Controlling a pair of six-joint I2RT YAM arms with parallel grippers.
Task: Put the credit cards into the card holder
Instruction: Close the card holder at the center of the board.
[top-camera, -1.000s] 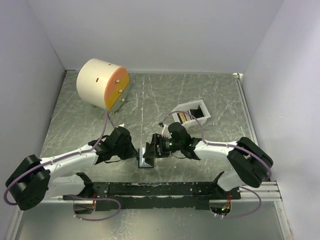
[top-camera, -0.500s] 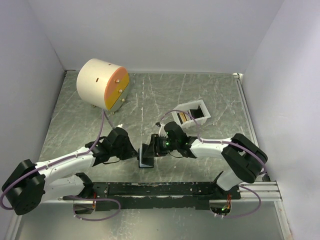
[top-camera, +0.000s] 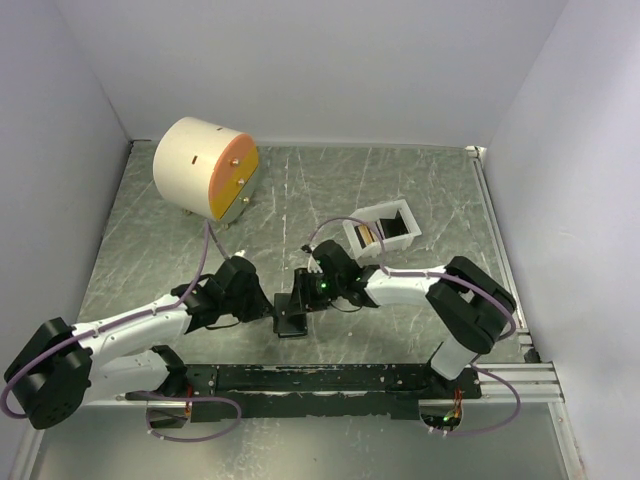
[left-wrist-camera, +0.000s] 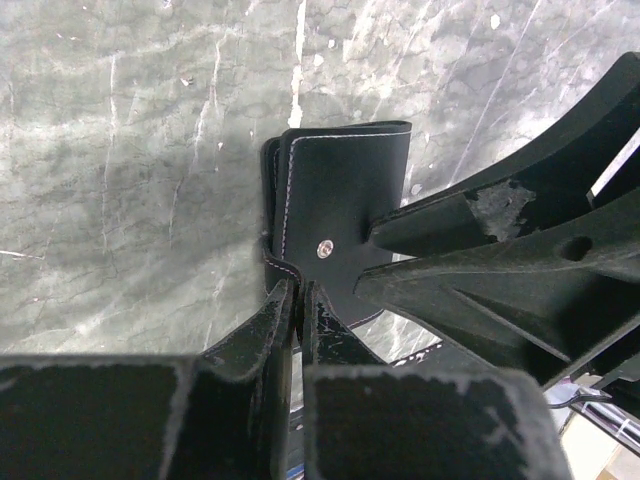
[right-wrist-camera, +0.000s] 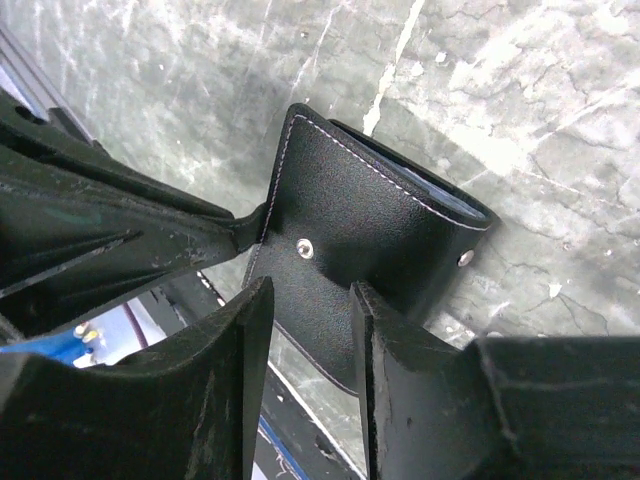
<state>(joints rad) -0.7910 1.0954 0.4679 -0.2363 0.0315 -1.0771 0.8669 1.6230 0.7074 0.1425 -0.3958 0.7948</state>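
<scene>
**Both jaws on the card holder, cards away in the tray**

Left gripper (left-wrist-camera: 298, 292): fingers clenched on the near edge of the card holder (left-wrist-camera: 345, 190), the leather rim pinched thin between the pads. From these jaws the holder's long axis runs straight away, stitched flap face up, one snap stud (left-wrist-camera: 322, 249) just past the fingertips.

Right gripper (right-wrist-camera: 305, 295): comes at the holder from the opposite side. Its fingers stand apart, with the flap's black leather showing in the gap. I cannot tell whether the pads bear on the flap or only straddle it.

From above, the holder (top-camera: 291, 315) sits between the two wrists, both arms equally close. My read: the coming move turns on this opposed hold, left pinning the edge while the right works the flap open.

A thin bluish edge shows in the holder's far pocket (right-wrist-camera: 440, 192); too slight to call a card.

Beyond the holder, up and to its right: white tray (top-camera: 385, 213) with the credit cards (top-camera: 368, 236) standing in it, an orange-tan edge showing. The right arm is nearer. Far up and left of the holder: cream cylinder (top-camera: 205, 168).

Writing: none legible on the holder, cards or tray.
</scene>
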